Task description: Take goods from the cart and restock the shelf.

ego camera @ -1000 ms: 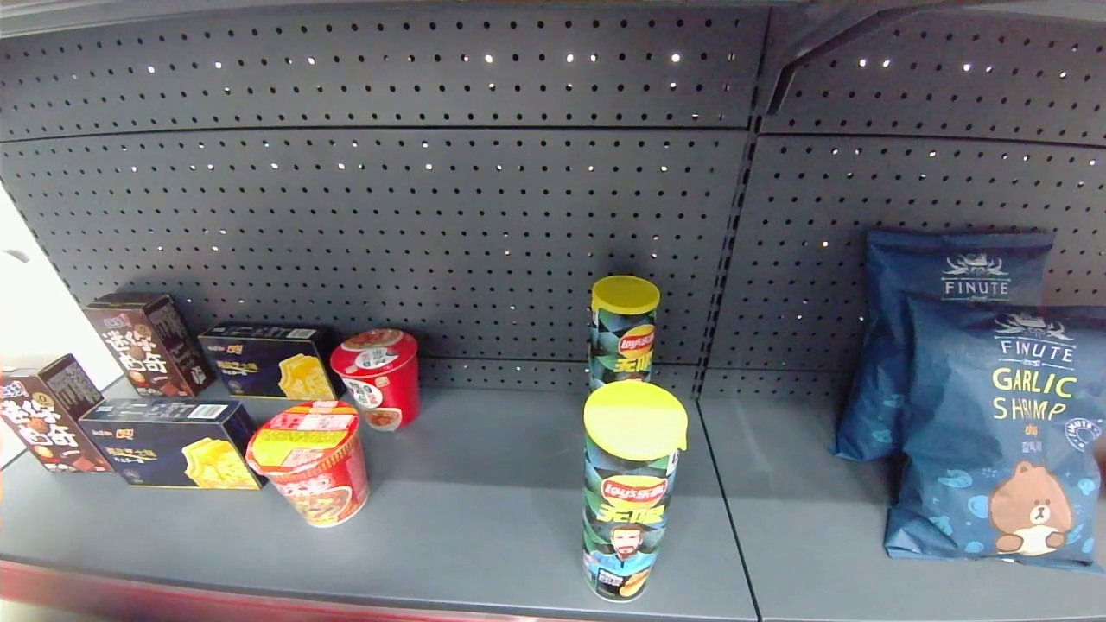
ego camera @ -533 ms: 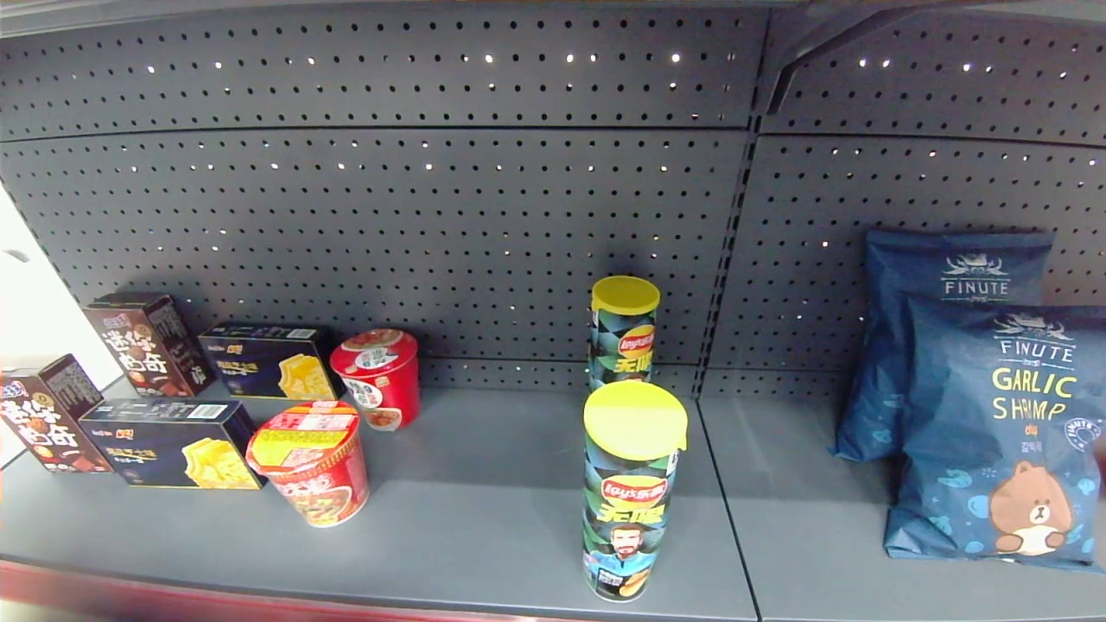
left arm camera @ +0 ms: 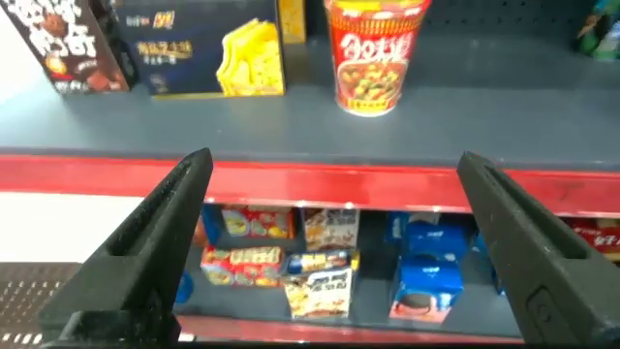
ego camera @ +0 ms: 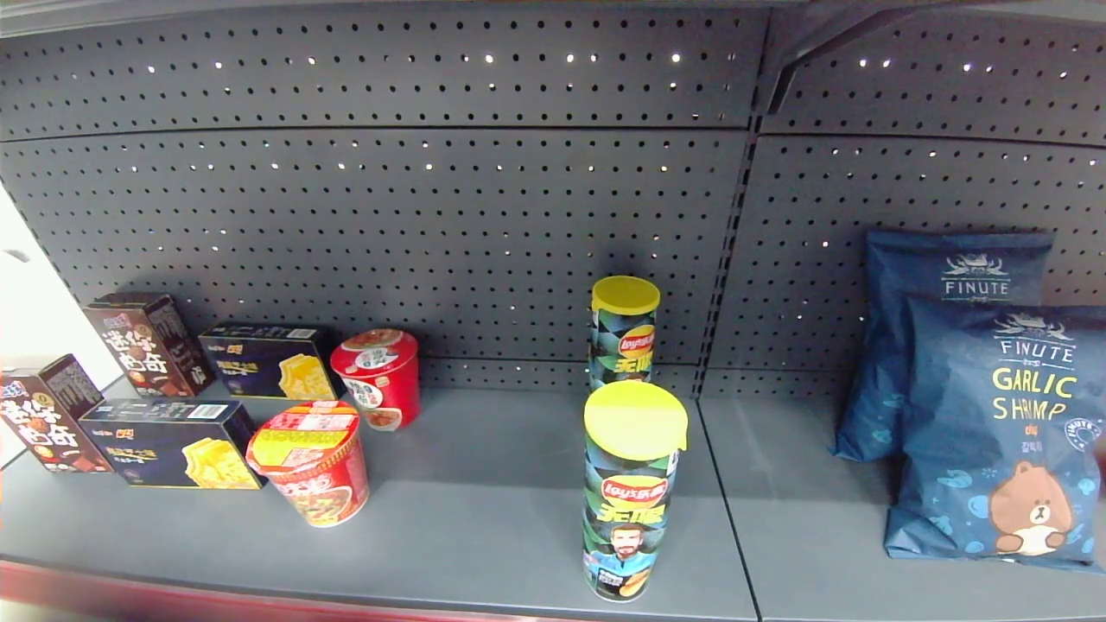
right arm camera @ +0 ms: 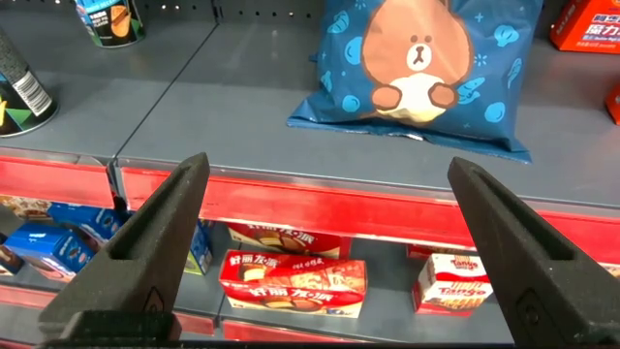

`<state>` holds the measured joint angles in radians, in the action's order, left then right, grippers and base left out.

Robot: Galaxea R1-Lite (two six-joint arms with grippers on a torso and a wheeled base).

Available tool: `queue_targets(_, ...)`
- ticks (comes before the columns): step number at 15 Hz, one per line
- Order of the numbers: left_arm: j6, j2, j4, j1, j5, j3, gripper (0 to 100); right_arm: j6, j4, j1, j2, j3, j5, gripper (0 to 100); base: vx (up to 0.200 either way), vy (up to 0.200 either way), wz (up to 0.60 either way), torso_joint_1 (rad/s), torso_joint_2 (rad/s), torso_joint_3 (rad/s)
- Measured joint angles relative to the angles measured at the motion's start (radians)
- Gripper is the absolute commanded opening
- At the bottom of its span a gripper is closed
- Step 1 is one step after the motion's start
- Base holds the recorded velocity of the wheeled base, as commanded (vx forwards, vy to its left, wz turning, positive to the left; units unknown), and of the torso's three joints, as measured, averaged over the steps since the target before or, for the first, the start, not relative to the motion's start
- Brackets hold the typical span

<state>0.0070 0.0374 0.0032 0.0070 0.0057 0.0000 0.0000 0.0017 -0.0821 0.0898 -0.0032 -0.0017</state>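
Observation:
On the grey shelf (ego camera: 484, 510) stand two yellow-lidded chip cans, the front can (ego camera: 632, 489) and the rear can (ego camera: 624, 330). Left of them are two red noodle cups (ego camera: 313, 461) (ego camera: 379, 376), two dark blue boxes (ego camera: 173, 442) and two brown boxes (ego camera: 43, 413). Two blue snack bags (ego camera: 994, 432) lean at the right. My left gripper (left arm camera: 334, 170) is open with nothing in it, in front of the shelf's red edge (left arm camera: 320, 182), below a noodle cup (left arm camera: 373, 53). My right gripper (right arm camera: 325, 165) is open and empty before the bear-printed bag (right arm camera: 418, 73).
A lower shelf holds several packaged goods (left arm camera: 291, 262) (right arm camera: 291, 276) beneath the red edge. A perforated back panel (ego camera: 432, 216) closes the shelf behind. Bare shelf surface lies between the noodle cups and the chip cans, and between the cans and the bags.

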Motion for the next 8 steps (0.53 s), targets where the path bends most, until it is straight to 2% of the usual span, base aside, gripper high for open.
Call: queue_targets(8, -0.005, -0.034, -0.001, -0.010, 0.000, 0.000, 100, -0.001, 0.000, 0.000, 0.000, 0.000, 0.000, 100, 0.000, 0.000, 0.00, 0.000, 0.00, 0.000)
